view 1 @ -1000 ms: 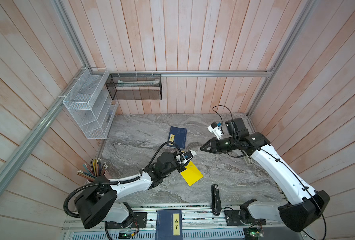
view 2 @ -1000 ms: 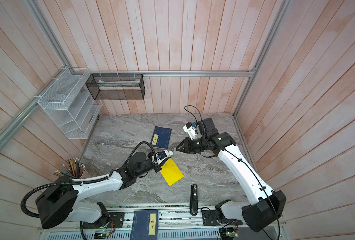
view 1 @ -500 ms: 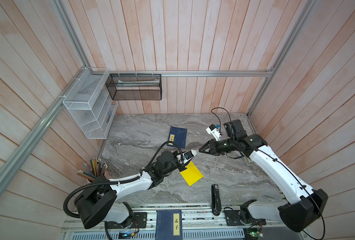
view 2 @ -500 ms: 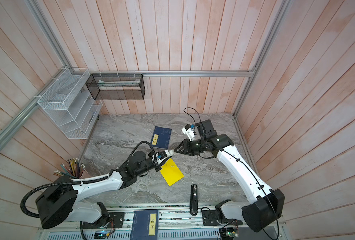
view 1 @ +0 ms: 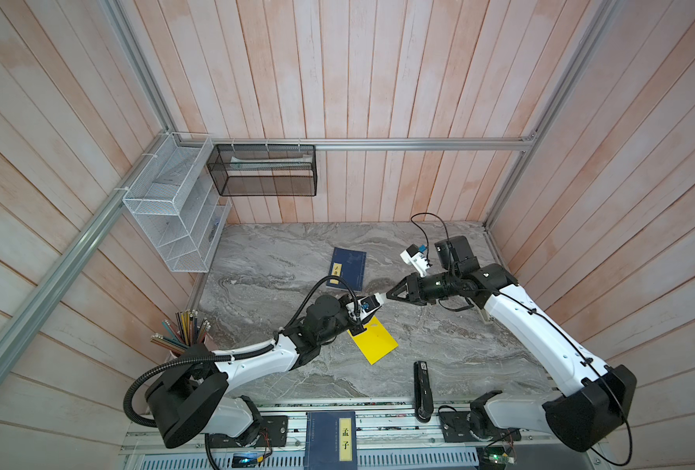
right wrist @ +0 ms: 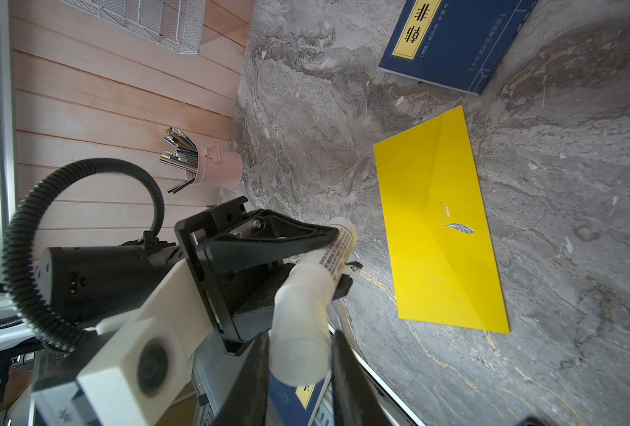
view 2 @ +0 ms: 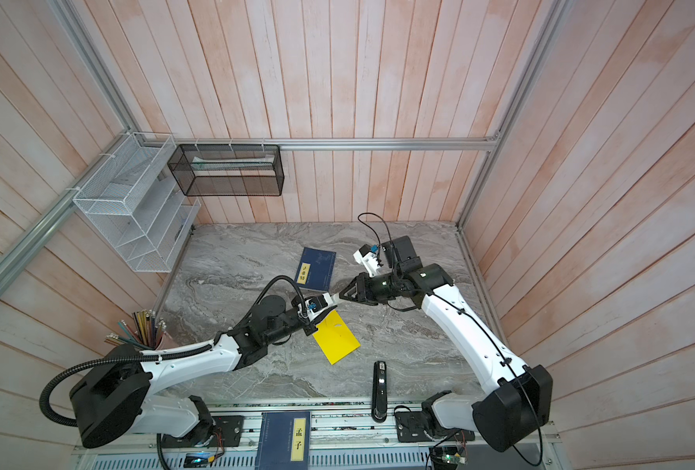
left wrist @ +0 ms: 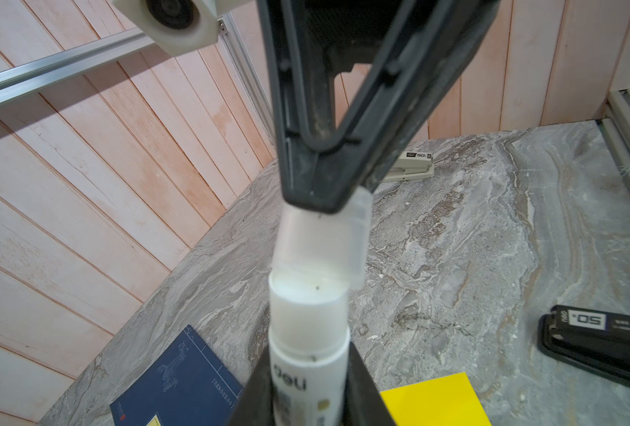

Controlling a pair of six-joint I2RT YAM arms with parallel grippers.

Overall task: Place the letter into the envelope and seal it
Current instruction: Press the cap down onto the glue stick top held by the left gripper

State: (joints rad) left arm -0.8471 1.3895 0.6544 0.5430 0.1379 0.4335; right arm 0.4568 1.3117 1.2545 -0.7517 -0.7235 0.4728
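- Your left gripper pinches a glue stick by its body, above the table.
- Your right gripper clamps the stick's translucent cap, which sits partly off.
- The envelope lies flat with its flap down, just beside the blue book.
- You can't see the letter.

A dark blue book with a yellow label lies flat mid-table, toward the far side. A pink cup of pencils stands at the left edge. A black stapler sits near the front, a beige stapler far right. White wire shelving and a black mesh basket hang on the walls.
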